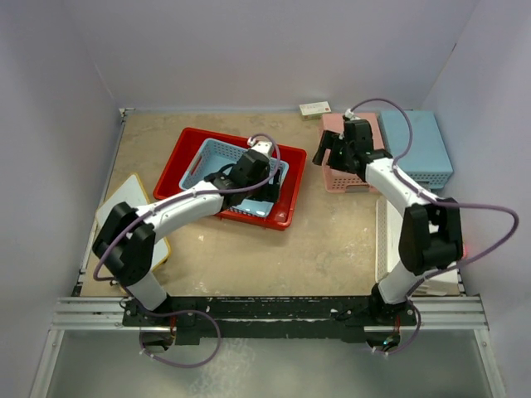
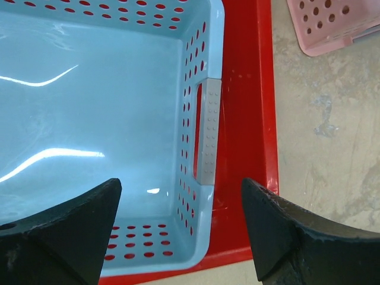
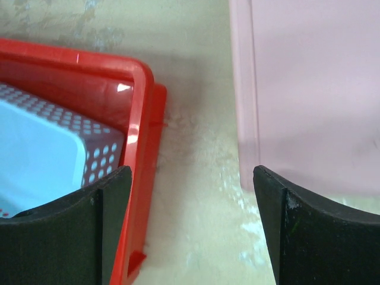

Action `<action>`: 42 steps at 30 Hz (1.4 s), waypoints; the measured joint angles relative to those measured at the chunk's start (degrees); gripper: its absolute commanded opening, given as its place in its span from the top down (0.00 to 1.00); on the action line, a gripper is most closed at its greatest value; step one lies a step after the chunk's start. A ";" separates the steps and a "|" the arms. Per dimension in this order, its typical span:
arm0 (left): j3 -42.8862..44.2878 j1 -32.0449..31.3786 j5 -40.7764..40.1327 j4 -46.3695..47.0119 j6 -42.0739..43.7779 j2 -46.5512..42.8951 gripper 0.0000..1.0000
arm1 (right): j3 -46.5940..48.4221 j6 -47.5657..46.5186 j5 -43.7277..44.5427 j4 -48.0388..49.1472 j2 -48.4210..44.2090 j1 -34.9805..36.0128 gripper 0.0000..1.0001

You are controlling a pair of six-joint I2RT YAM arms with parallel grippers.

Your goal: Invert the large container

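The large red tray [image 1: 184, 159] lies upright on the table, left of centre, with a light-blue perforated basket [image 1: 212, 160] inside it. My left gripper [image 1: 263, 189] hangs open over the basket's right end. In the left wrist view my left gripper [image 2: 181, 237] has one finger on each side of the basket's [image 2: 89, 119] grey-handled wall, above the tray's floor [image 2: 255, 119], touching nothing. My right gripper [image 1: 320, 150] is open and empty over bare table, between the tray's far right corner [image 3: 140, 142] and a pink basket [image 3: 314, 89]; it shows in the right wrist view [image 3: 193, 225].
The pink perforated basket [image 1: 335, 179] stands right of the tray, a light-blue upturned container [image 1: 420, 149] beside it. A white basket [image 1: 385, 242] sits at the right edge. A white and yellow board [image 1: 124, 201] lies at the left. A small white box [image 1: 315, 109] is at the back wall.
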 measured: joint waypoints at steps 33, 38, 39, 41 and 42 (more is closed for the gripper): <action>21.35 -0.76 -3.08 -5.16 -0.17 -10.93 1.00 | -10.62 0.13 -9.20 -1.95 -32.13 -0.07 0.14; 22.43 -0.02 -0.07 -2.60 -1.97 -14.36 1.00 | -10.69 -0.07 -13.94 1.25 -33.31 -0.07 0.14; 22.43 0.17 0.74 -2.64 -1.57 -14.49 1.00 | -10.69 -0.20 -14.12 1.29 -33.46 -0.07 0.14; 21.51 0.59 3.19 -2.60 -0.39 -14.67 1.00 | -10.69 -0.48 -14.12 1.22 -33.81 -0.07 0.14; 20.52 0.74 4.72 -2.58 0.63 -14.99 1.00 | -10.69 -0.68 -13.97 1.16 -34.10 -0.07 0.14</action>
